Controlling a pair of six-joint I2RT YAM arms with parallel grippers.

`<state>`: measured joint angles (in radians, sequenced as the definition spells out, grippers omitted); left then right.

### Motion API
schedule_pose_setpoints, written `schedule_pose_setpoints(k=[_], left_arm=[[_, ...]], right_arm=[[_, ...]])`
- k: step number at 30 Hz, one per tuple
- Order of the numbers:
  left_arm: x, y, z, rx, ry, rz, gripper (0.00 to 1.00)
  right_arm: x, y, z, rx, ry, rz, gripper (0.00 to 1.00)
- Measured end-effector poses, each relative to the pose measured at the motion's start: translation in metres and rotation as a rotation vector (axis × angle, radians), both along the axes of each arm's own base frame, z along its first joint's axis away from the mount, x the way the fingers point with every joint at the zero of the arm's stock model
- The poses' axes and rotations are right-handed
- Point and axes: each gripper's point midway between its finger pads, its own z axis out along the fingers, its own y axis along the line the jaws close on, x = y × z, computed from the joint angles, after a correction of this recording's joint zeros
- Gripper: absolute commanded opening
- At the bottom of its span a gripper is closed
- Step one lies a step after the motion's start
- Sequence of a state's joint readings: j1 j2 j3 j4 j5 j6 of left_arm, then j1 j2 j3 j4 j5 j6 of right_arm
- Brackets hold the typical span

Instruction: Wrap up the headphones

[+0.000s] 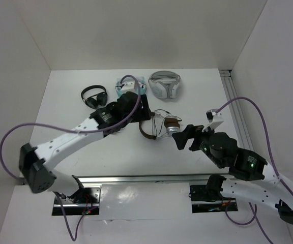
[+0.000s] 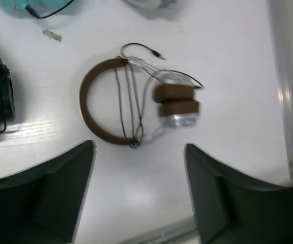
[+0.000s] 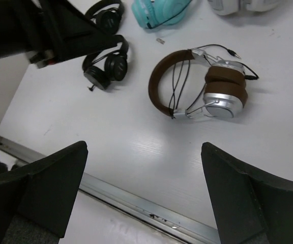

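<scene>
— What does the overhead camera give?

— The brown-and-silver headphones lie flat near the middle of the white table, headband to the left and earcups folded together to the right. The left arm reaches in from the left, and its dark end hangs just behind the headband. The right arm comes in from the right, its tip close beside the earcups. Along the back lie black headphones, teal headphones half hidden under the left arm, and white-grey headphones.

— And the left wrist?

— The left gripper has its fingers spread wide with nothing between them. The headphones lie beyond the fingertips, untouched. The thin black cable arcs off the headband, and its plug lies loose on the table by the earcups. Thin strands also cross the headband's opening. The picture is a little blurred. A small metal bit lies near the teal pair.

— The right wrist?

— Much the same — the right gripper gapes wide and holds nothing, and the headphones lie ahead of it, well clear of both fingers. A metal rail runs along the table's near edge. The left arm's dark end fills the upper left corner, above the black headphones.
</scene>
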<state>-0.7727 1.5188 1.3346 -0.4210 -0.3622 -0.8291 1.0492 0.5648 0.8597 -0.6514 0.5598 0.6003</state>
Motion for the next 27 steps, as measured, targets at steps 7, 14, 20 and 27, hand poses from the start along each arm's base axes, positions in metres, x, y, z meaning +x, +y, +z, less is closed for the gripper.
schedule_pose_setpoints(k=[7, 14, 20, 27], left_arm=[[-0.116, 0.075, 0.108, -0.129, -0.204, -0.072, 1.0], [-0.196, 0.194, 0.129, -0.254, -0.338, -0.032, 1.0], [-0.224, 0.226, 0.092, -0.214, -0.284, -0.046, 1.0], [-0.239, 0.248, 0.063, -0.175, -0.196, -0.006, 1.0]], right_arm=[[-0.004, -0.001, 0.048, -0.017, -0.011, 0.032, 1.0], [-0.026, -0.053, 0.104, 0.062, -0.082, 0.001, 1.0], [-0.047, -0.1, 0.106, 0.097, -0.107, -0.05, 1.0], [-0.053, -0.108, 0.086, 0.037, -0.055, -0.052, 1.0]])
